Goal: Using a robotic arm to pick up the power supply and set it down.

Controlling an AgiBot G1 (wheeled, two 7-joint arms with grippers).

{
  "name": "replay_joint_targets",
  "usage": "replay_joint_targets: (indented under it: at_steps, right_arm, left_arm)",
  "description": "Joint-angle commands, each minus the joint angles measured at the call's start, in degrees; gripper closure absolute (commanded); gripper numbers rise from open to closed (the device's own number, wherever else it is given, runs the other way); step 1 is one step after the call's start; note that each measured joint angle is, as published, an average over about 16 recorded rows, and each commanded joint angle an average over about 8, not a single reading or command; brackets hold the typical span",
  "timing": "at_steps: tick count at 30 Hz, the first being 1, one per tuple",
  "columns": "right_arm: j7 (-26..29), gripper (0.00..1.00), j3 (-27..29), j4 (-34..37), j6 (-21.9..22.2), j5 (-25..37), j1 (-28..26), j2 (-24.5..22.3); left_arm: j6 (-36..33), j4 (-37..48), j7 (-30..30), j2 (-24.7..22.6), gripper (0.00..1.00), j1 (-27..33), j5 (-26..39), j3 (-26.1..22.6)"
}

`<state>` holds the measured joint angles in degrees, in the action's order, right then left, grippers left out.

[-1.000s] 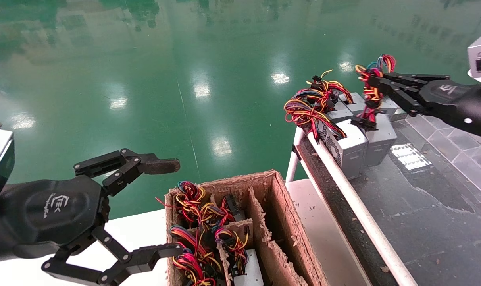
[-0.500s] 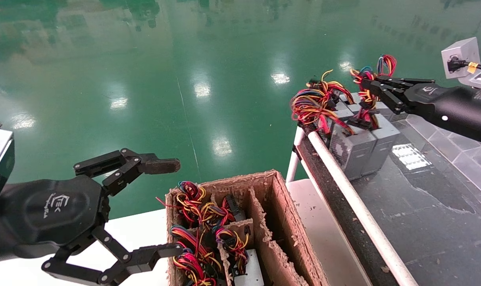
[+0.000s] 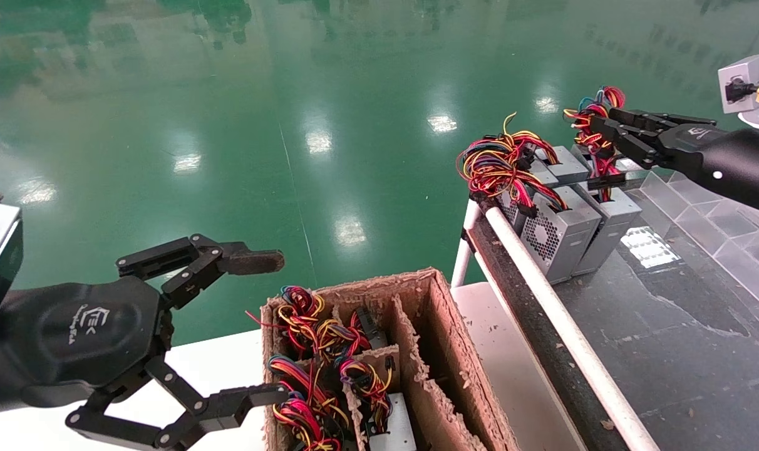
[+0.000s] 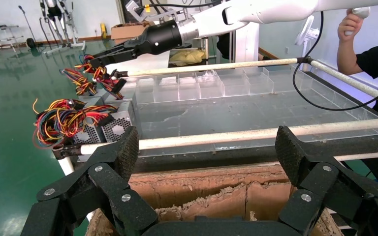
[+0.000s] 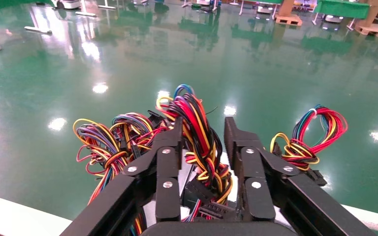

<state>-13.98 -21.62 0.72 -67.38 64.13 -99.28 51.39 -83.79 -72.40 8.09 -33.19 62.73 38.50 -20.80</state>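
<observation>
The power supply [image 3: 614,216], a grey metal box, stands upright on the dark bench [image 3: 667,326] beside a like unit [image 3: 558,235] with a honeycomb vent. Its bundle of red, yellow and black wires [image 3: 597,150] rises straight up into my right gripper [image 3: 595,125], the robotic arm at work. In the right wrist view that gripper [image 5: 203,128] is opening around the wire bundle [image 5: 199,142], with a small gap at one fingertip. My left gripper [image 3: 273,326] hangs open and parked over the cardboard box, holding nothing [image 4: 206,147].
A divided cardboard box [image 3: 442,313] near the front holds more power supplies with wire bundles [image 3: 310,332]. A white rail [image 3: 561,326] runs along the bench's edge. Clear plastic bins [image 3: 711,219] line the bench's right side. Green floor lies beyond.
The right gripper shifted slightly and began to open, with the power supply still standing upright on the bench. The left arm has not moved.
</observation>
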Motion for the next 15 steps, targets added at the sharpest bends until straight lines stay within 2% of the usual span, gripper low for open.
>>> replay_joint_targets:
  at_steps: [1, 15]
  right_arm:
    - [0.0, 0.0, 0.0, 0.0, 0.1, -0.1, 0.1, -0.1]
    - [2.5, 0.0, 0.5, 0.1, -2.4, -0.8, -0.5, -2.1]
  left_arm:
    - [0.0, 0.0, 0.0, 0.0, 0.0, 0.0, 0.0, 0.0]
    - [0.0, 0.0, 0.0, 0.0, 0.0, 0.0, 0.0, 0.0]
